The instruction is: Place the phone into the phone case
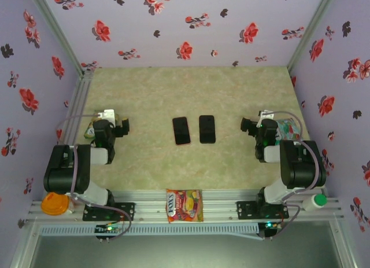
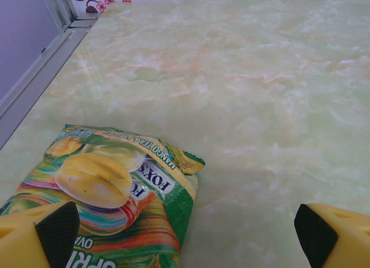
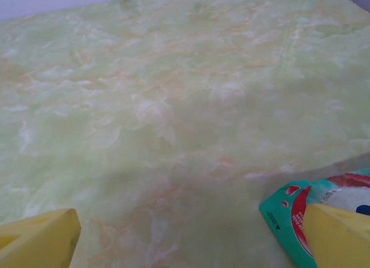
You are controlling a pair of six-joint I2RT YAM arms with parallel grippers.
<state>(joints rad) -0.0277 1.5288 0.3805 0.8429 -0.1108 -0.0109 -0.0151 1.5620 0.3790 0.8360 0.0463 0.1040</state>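
Lying side by side mid-surface (image 1: 150,100), long axes pointing away from the bases: pink-rimmed dark rectangle (image 1: 181,131), plain black rectangle (image 1: 207,129) | phone versus case unclear | left jaws nearer the first, right jaws the second | both released, empty

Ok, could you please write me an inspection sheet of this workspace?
Surface: green marbled table, flat.
Job's things: reddish-edged slab and black slab, flat, side by side, apart; which is the phone, cannot tell.
Clutter: green packet by left claw, teal packet by right claw, sweets bag on near rail, orange lid, white bottle.
Claws: left claw and right claw open, empty.
Cables: grey cable looping on each side.
Surroundings: floral walls.
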